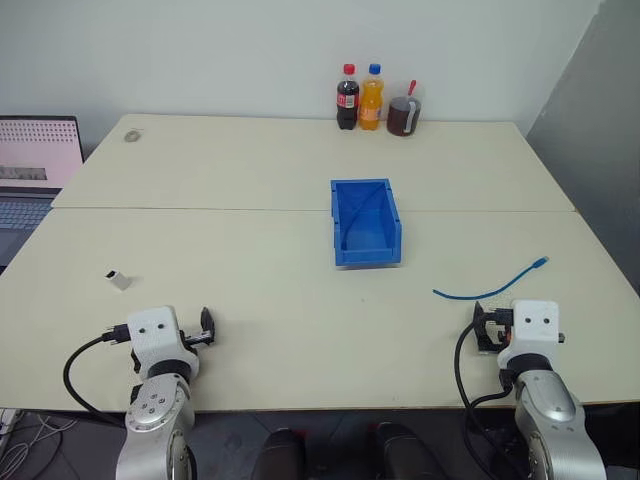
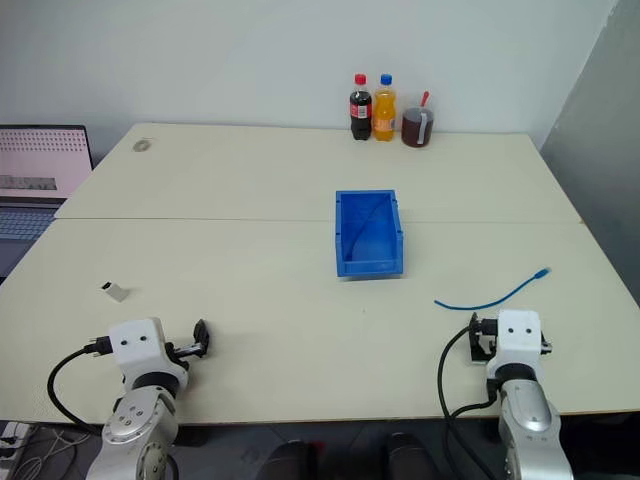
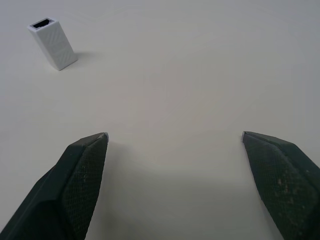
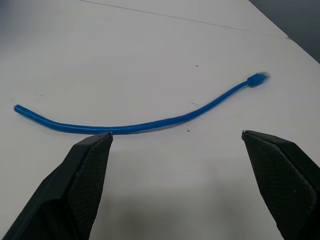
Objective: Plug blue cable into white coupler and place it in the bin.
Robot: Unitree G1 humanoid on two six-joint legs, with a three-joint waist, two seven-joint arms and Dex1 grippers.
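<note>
Both tools are seen spread wide with nothing held: the left tool point(image 3: 175, 137) and the right tool point(image 4: 176, 134) hang low over the pale cream table point(image 1: 280, 300) at its near edge.

The bright-blue open-topped plastic bin point(image 1: 366, 222) is taken as the landmark. The thin light-blue flexible cable point(image 4: 135, 125) lies nearer than the bin and to its right, just ahead of the right tool, with its small clear-blue plug point(image 4: 258, 78) at the end turned away from the bin. The tiny white boxy coupler point(image 3: 52, 43) stands nearer than the bin and well to its left, ahead of the left tool, its dark socket turned upward.

Pickup appears to be the step in hand. It is judged that the cable is best gripped close behind the plug, so that the tip stays stiff for insertion, and the coupler best pinched across its flat sides with the socket left uncovered.

The plug's latch side cannot be made out. The inside of the socket is too dark to read. Part of the bin's floor is hidden behind its near wall, and the dark line inside the bin cannot be identified.
</note>
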